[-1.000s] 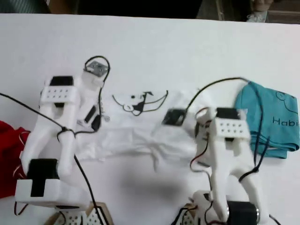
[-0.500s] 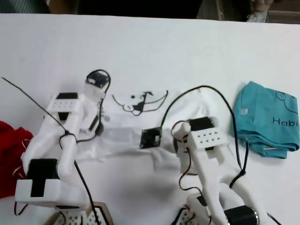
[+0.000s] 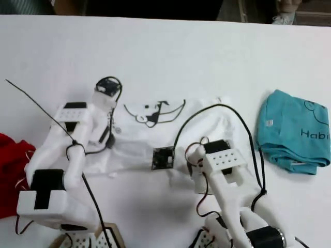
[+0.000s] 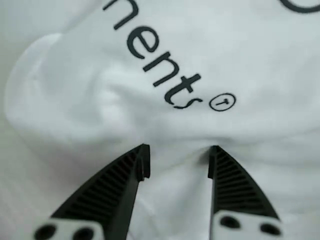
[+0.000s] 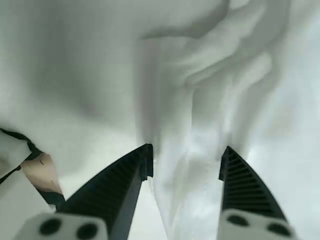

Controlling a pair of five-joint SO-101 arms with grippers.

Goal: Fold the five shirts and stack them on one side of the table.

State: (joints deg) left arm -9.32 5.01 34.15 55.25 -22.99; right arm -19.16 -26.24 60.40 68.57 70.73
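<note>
The white shirt [image 3: 155, 129] was seen lying rumpled near the middle of the table [image 3: 170, 57] in the high view. A folded teal shirt [image 3: 292, 132] was placed at 3 o'clock from it, apart from it. A red shirt [image 3: 10, 170] was placed at 8 o'clock, at the table's edge. The left gripper [image 4: 175, 161] was held over the white shirt's printed part, jaws apart, with nothing clamped. The right gripper [image 5: 185, 161] was set with jaws apart, a raised fold of white cloth between them.

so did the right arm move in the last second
Yes. The right arm swung left, away from the teal shirt and over the middle of the white shirt.
</note>
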